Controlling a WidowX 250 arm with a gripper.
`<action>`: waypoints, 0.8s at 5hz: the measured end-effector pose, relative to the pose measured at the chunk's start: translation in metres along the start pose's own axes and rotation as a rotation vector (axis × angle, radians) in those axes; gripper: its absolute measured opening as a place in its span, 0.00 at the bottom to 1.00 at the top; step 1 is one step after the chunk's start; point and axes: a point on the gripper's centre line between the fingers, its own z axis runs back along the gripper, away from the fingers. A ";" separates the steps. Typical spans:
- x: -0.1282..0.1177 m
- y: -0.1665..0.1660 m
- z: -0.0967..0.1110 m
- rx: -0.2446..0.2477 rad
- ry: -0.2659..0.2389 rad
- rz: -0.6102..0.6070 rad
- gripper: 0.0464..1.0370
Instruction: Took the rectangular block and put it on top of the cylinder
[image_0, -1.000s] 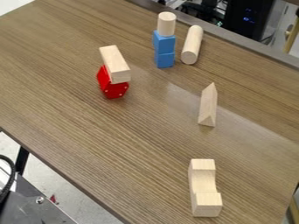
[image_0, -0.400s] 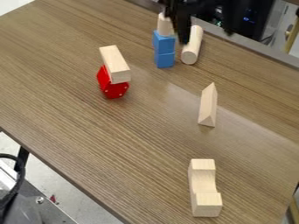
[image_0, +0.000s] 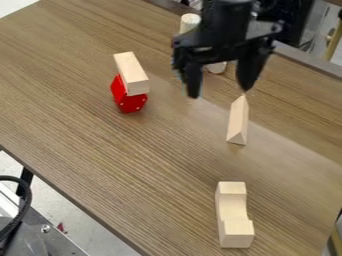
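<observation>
Brown table (image_0: 120, 165): rectangular block (image_0: 132, 73) on red block (image_0: 132, 103) (fingers (image_0: 249, 69) hang apart).

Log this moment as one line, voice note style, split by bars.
gripper: open, empty, above table | rectangular block: on red piece | wedge: on table

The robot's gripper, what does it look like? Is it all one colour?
The gripper is black, with two chunky fingers that get thinner toward their tips, joined by a wide black crosspiece. The bit of arm above it looks mostly black too, and rounded.
</observation>
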 end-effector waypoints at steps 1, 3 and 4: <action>0.017 0.033 -0.009 0.067 0.012 0.098 0.96; 0.034 0.068 -0.022 0.067 0.116 0.036 0.96; 0.040 0.071 -0.032 0.056 0.133 0.023 0.96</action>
